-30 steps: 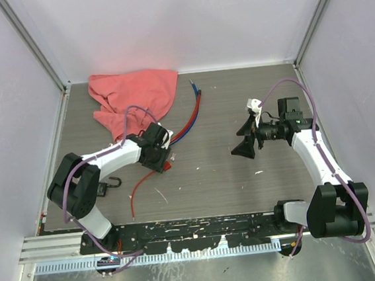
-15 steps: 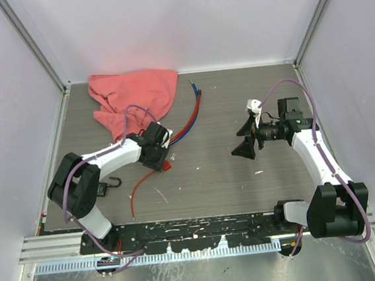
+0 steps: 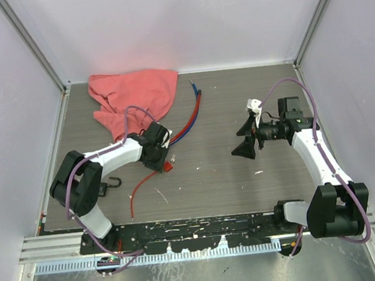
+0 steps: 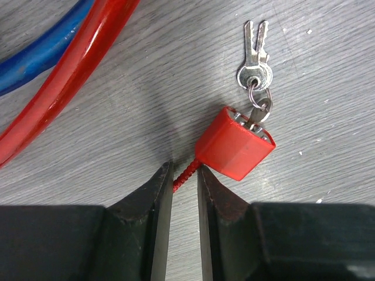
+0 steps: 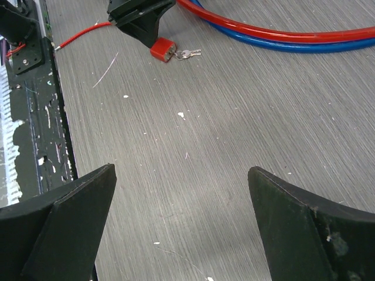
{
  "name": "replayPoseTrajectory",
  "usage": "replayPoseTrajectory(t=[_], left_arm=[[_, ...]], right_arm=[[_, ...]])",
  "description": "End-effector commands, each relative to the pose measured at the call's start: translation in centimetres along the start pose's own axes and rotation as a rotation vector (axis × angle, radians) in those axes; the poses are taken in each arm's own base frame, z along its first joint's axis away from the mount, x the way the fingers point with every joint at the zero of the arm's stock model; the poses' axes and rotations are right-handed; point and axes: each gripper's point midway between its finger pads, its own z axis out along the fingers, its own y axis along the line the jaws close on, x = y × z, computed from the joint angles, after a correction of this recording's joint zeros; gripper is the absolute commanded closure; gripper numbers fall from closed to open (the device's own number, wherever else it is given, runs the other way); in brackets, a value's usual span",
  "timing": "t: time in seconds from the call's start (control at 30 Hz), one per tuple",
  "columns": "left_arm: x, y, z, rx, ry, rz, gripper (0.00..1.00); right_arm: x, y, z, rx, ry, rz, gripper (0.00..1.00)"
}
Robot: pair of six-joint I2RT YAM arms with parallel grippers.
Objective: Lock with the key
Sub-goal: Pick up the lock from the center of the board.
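Near left claw (image 4: 182,190): keys (image 4: 255,75) in padlock (image 4: 234,143)

Grey wood-grain desk (image 3: 231,176). A crumpled pink-red cloth (image 3: 133,96) lies at its far left. A red cable (image 4: 76,64) and a blue cable (image 4: 35,52) run side by side. Near them lies a red padlock (image 4: 234,143) with ringed keys (image 4: 255,55) at one end and a thin red cord (image 3: 138,185) at the other.

Pictured on the table (image 3: 211,178): one red padlock (image 4: 234,143) trailing one thin red cord (image 3: 142,182), two loose keys (image 4: 256,44), a third key (image 4: 258,112) in the lock, one thick red cable (image 4: 70,76), one blue cable (image 4: 35,58), one pink cloth (image 3: 133,96), and two robot arms, left (image 3: 109,154) and right (image 3: 315,155).
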Motion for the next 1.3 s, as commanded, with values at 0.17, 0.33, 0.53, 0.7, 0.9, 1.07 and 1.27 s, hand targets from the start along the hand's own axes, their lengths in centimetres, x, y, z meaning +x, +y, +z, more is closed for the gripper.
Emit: replayPoseTrajectory(t=[0.17, 0.33, 0.53, 0.7, 0.9, 1.07, 1.27], left_arm=[[-0.8, -0.7, 0.0, 0.036, -0.02, -0.035, 0.88], [-1.0, -0.8, -0.6, 0.042, -0.049, -0.035, 1.0], [-2.3, -1.6, -2.4, 0.071, -0.149, -0.029, 1.0], [-3.6, -3.1, -4.3, 0.119, -0.271, -0.038, 1.0], [-5.1, -5.7, -7.1, 0.214, -0.452, -0.078, 1.0], [-6.4, -7.9, -9.4, 0.241, -0.598, -0.082, 1.0], [-8.2, -10.3, -12.7, 0.254, -0.764, -0.077, 1.0]], right_arm=[[-2.2, 0.4, -0.2, -0.025, -0.049, -0.071, 0.0], [-2.3, 0.7, -0.2, -0.039, -0.059, -0.065, 0.0], [-2.5, 1.2, 0.0, -0.072, -0.082, -0.049, 0.0], [-2.8, 1.8, 0.2, -0.127, -0.117, -0.013, 0.0], [-3.1, 1.9, 0.7, -0.177, -0.163, 0.071, 0.0], [-3.0, 0.6, 1.6, -0.128, -0.179, 0.171, 0.0], [-3.5, 0.1, 2.9, -0.107, -0.217, 0.313, 0.0]])
